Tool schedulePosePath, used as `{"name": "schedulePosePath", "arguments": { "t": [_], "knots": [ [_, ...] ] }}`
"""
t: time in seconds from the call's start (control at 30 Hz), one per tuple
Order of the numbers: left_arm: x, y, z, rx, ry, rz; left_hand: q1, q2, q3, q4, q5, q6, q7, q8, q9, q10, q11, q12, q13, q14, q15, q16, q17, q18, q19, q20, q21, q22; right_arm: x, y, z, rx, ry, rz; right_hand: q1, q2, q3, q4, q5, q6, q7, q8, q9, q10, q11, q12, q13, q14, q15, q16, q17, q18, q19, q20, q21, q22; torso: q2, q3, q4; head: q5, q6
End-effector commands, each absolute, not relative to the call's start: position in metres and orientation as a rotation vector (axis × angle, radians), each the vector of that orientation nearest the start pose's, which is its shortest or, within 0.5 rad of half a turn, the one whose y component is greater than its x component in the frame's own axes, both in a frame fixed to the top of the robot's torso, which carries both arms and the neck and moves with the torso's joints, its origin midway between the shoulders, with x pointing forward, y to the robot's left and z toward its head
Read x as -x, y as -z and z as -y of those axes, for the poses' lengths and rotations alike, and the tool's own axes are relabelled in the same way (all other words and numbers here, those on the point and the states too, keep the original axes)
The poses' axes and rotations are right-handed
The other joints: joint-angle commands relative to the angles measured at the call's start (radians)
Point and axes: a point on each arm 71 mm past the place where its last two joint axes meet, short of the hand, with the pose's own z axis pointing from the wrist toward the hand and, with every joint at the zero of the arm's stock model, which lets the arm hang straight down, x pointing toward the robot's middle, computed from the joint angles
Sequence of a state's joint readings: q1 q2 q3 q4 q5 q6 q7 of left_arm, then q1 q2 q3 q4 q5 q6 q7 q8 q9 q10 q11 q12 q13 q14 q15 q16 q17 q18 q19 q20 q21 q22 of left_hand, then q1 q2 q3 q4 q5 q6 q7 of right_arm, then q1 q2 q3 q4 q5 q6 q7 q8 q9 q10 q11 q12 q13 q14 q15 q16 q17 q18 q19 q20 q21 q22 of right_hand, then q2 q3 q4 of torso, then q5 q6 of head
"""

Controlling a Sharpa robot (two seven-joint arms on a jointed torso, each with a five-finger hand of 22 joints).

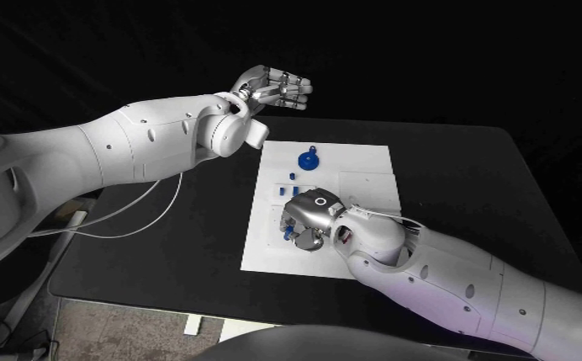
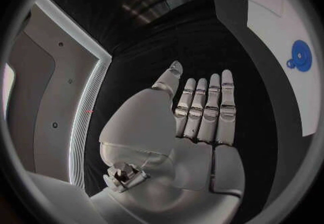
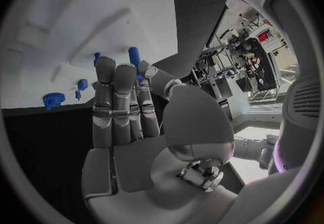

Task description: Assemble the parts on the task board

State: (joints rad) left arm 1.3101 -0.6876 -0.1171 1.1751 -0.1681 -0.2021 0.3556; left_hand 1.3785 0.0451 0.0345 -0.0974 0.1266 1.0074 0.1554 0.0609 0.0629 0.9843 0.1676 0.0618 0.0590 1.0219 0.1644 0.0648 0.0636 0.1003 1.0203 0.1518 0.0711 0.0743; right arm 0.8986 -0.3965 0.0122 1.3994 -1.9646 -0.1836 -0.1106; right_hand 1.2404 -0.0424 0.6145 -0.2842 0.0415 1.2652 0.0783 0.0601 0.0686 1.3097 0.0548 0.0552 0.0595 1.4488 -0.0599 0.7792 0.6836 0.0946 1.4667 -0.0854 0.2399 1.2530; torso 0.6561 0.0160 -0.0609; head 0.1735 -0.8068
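Right hand [image 1: 306,222] hangs low over the task board [image 1: 364,167] on the counter, fingers curled at a blue peg [image 3: 134,55], grip on it indeterminate; left hand [image 1: 272,87] is raised, spread and empty; parts judged light, rigid, best pinched at the sides.

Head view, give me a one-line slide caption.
Right hand works over blue parts on the task board; left hand raised, holding nothing.

White task board [image 1: 364,177] flat on the black bench, round blue part [image 1: 309,160] near its far edge, small blue parts [image 1: 288,188] mid-board
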Motion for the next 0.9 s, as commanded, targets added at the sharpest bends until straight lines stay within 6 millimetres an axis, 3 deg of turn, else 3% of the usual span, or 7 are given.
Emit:
{"name": "schedulePosePath", "arguments": {
  "t": [0.03, 0.23, 0.37, 0.67, 0.9],
  "knots": [
    [-0.5575, 0.1636, -0.2265, 0.86, 1.406, -1.47, -0.001, 0.006, -0.004, -0.003, -0.005, -0.001, -0.001, 0.003, 0.002, 0.003, 0.002, 0.004, -0.001, -0.007, -0.002, -0.004, -0.001, 0.003, 0.001, 0.0, 0.002, -0.001, -0.3994, 0.2943, -0.0018, 0.708, -0.801, -1.681, 0.011, 0.001, 0.008, 0.001, 0.007, 0.003, 0.0, 0.004, 0.001, 0.035, -0.029, 0.006, 0.001, 0.003, -0.006, -0.005, 0.001, 0.017, 0.032, -0.006, -0.007, 0.001, 0.0, 0.0004, 0.0013, -0.002, -0.001],
    [-0.5575, 0.1638, -0.227, 0.861, 1.404, -1.471, -0.002, 0.006, -0.004, -0.003, -0.005, -0.003, 0.0, 0.002, 0.001, 0.003, 0.002, 0.004, -0.001, -0.007, -0.002, -0.005, -0.001, 0.003, 0.001, 0.001, 0.002, -0.001, -0.4013, 0.296, 0.0026, 0.701, -0.784, -1.681, 0.01, 0.0, 0.009, 0.002, 0.007, 0.003, 0.0, 0.004, 0.001, 0.034, -0.029, 0.006, 0.001, 0.003, -0.006, -0.005, 0.001, 0.017, 0.032, -0.006, -0.007, 0.002, 0.0, -0.0014, -0.0012, -0.001, -0.003],
    [-0.5575, 0.1639, -0.2276, 0.861, 1.403, -1.47, -0.002, 0.006, -0.004, -0.003, -0.005, -0.003, 0.0, 0.002, 0.001, 0.003, 0.002, 0.004, -0.001, -0.007, -0.002, -0.005, -0.001, 0.003, 0.001, 0.001, 0.002, -0.001, -0.4025, 0.296, 0.0043, 0.693, -0.77, -1.671, 0.011, -0.001, 0.01, 0.002, 0.006, 0.005, -0.001, 0.004, 0.001, 0.036, -0.029, 0.006, 0.001, 0.003, -0.007, -0.005, 0.001, 0.017, 0.032, -0.006, -0.007, 0.003, 0.0, 0.0001, -0.0005, -0.001, -0.003],
    [-0.5575, 0.1639, -0.2284, 0.862, 1.402, -1.469, -0.002, 0.006, -0.004, -0.003, -0.005, -0.003, 0.0, 0.002, 0.001, 0.003, 0.002, 0.004, -0.001, -0.007, -0.002, -0.005, -0.001, 0.003, 0.001, 0.001, 0.002, -0.001, -0.4026, 0.2948, 0.0033, 0.687, -0.764, -1.657, 0.011, -0.003, 0.012, 0.002, 0.006, 0.006, -0.001, 0.004, 0.001, 0.037, -0.029, 0.006, 0.001, 0.003, -0.007, -0.004, 0.001, 0.017, 0.033, -0.006, -0.006, 0.004, 0.0, -0.0004, -0.0008, 0.0, 0.001],
    [-0.5574, 0.1639, -0.2288, 0.863, 1.4, -1.469, -0.002, 0.006, -0.004, -0.003, -0.005, -0.003, 0.0, 0.002, 0.001, 0.003, 0.002, 0.004, -0.001, -0.007, -0.002, -0.005, -0.001, 0.003, 0.001, 0.001, 0.002, -0.001, -0.4024, 0.2949, 0.0014, 0.694, -0.762, -1.653, 0.011, -0.004, 0.014, 0.002, 0.006, 0.006, -0.001, 0.004, 0.001, 0.037, -0.03, 0.006, 0.001, 0.003, -0.007, -0.004, 0.002, 0.017, 0.033, -0.006, -0.006, 0.006, 0.001, -0.0005, -0.0011, 0.0, -0.004]
  ]
}}
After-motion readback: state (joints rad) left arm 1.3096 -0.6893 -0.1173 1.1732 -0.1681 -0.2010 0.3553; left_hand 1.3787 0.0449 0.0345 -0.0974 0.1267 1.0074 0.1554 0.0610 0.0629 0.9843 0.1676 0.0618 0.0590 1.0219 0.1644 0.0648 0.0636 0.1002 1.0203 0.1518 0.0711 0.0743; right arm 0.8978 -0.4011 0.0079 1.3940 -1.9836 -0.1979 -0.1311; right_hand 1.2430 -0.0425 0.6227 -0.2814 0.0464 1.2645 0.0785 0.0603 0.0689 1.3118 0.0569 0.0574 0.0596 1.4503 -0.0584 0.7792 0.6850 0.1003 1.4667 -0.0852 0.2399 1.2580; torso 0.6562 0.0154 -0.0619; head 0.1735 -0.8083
